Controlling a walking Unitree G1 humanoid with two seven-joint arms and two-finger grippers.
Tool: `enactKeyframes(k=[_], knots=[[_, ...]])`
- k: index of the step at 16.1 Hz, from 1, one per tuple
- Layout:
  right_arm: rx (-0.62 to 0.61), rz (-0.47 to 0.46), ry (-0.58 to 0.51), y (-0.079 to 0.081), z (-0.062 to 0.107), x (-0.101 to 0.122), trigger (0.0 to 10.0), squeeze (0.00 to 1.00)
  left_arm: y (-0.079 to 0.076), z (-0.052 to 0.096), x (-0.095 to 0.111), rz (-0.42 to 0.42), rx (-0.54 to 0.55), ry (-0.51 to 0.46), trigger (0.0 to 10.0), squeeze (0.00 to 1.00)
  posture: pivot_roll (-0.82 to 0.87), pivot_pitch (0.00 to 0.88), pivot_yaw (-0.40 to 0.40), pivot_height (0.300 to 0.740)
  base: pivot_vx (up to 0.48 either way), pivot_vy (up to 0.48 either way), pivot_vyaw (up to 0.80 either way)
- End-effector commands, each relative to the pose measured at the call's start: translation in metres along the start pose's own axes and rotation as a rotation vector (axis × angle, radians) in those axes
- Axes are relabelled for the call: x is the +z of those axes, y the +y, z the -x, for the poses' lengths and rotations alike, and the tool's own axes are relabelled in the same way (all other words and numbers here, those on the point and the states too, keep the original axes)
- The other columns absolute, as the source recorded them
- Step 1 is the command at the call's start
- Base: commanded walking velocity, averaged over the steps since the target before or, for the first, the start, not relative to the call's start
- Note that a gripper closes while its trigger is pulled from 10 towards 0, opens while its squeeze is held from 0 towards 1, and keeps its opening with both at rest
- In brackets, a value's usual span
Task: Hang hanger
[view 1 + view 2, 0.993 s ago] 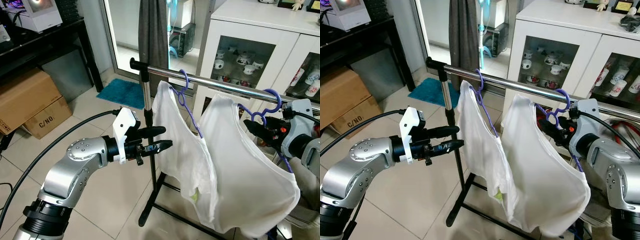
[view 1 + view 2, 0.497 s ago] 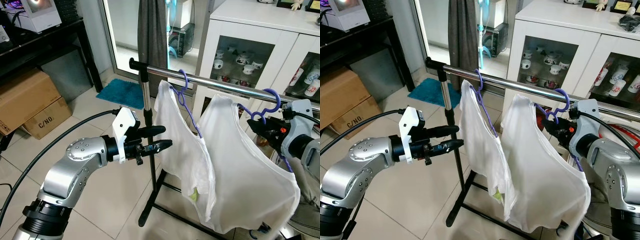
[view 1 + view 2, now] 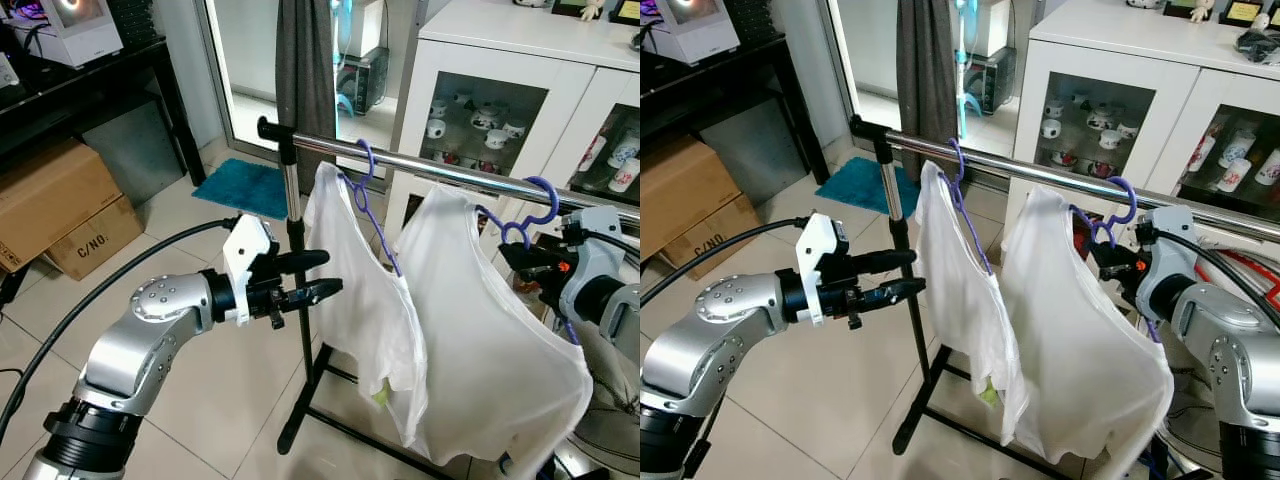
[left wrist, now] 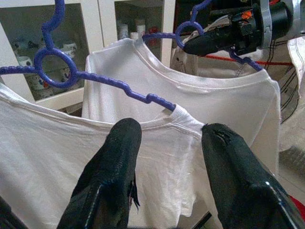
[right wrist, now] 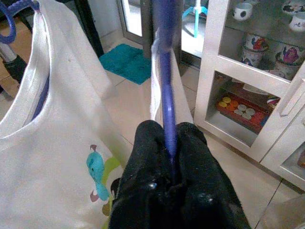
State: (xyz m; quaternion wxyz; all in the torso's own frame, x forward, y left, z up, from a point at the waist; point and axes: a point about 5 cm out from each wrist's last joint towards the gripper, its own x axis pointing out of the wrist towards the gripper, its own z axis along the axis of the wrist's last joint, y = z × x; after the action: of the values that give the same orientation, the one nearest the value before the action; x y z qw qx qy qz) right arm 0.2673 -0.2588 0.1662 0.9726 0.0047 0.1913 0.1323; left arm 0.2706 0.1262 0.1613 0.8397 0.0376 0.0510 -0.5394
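Note:
A silver rail (image 3: 450, 172) on a black-footed rack carries a purple hanger (image 3: 362, 190) with a white shirt (image 3: 350, 270). To its right, a second purple hanger (image 3: 540, 200) carries another white shirt (image 3: 480, 330). Its hook is level with the rail, and I cannot tell whether it rests on it. My right gripper (image 3: 522, 262) is shut on this hanger just below the hook; the right wrist view shows the fingers (image 5: 147, 162) clamped on the purple arm (image 5: 164, 95). My left gripper (image 3: 315, 276) is open beside the rack's post, facing the first shirt (image 4: 71, 157), its fingertips (image 4: 126, 131) apart.
A white cabinet (image 3: 500, 60) with glass doors and cups stands right behind the rail. A grey curtain (image 3: 305, 70) and a teal mat (image 3: 245, 185) are at the far end. Cardboard boxes (image 3: 60, 205) sit under a black desk (image 3: 90, 90) on the left. The rack's base (image 3: 300, 420) rests on tiles.
The shirt on the held hanger has swung and now hangs longer and narrower. My right gripper has shifted slightly with the hanger. My left arm has stayed in place.

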Motion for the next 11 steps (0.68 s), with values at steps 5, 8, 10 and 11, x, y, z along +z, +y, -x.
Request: enactKeyframes(k=[5,8,10,11], knots=[[0.020,0.003,-0.063,0.009,0.001,0.005,0.0,0.00,0.002,-0.003,-0.003,-0.003,0.031,-0.011,10.0,0.00,-0.22,0.000,0.071,0.740,0.000,0.000,0.00],[0.044,0.015,-0.121,0.017,0.006,0.013,0.0,0.00,0.014,-0.003,-0.004,-0.031,0.189,-0.002,10.0,0.00,-0.21,0.000,0.064,0.740,0.000,0.000,0.00],[0.035,0.042,-0.142,0.025,0.012,0.016,0.0,0.00,0.020,-0.001,-0.003,-0.029,0.319,-0.049,10.0,0.00,-0.22,0.000,0.061,0.740,0.000,0.000,0.00],[0.028,0.079,-0.155,0.035,0.022,0.017,0.0,0.00,0.019,-0.001,-0.004,-0.017,0.407,-0.082,10.0,0.00,-0.22,0.000,0.060,0.740,0.000,0.000,0.00]])
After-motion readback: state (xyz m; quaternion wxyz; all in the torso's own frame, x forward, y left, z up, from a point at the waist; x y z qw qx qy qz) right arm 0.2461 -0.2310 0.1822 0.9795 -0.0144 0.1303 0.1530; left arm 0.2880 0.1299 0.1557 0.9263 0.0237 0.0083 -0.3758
